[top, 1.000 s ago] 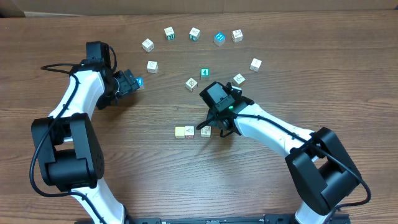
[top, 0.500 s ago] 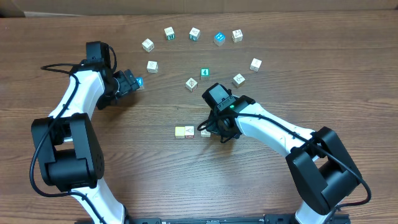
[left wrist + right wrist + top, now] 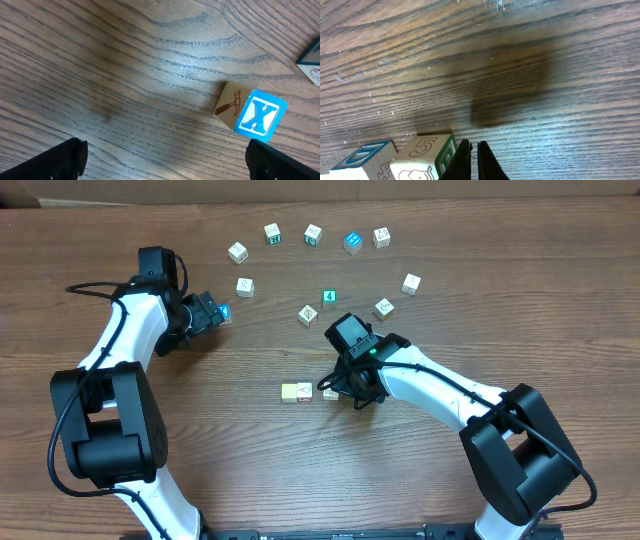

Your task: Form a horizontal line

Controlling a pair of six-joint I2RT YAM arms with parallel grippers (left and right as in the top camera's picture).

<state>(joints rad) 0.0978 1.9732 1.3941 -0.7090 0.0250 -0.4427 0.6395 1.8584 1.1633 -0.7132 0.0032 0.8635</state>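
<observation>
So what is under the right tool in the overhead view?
Only a sliver of a whitish cube shows beside the right tool; anything further beneath is covered.

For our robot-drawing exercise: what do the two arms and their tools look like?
The left arm and right arm have white rounded shells, black joints and thin black cables. A green light glows on the right one. The left tool and right tool are black.
</observation>
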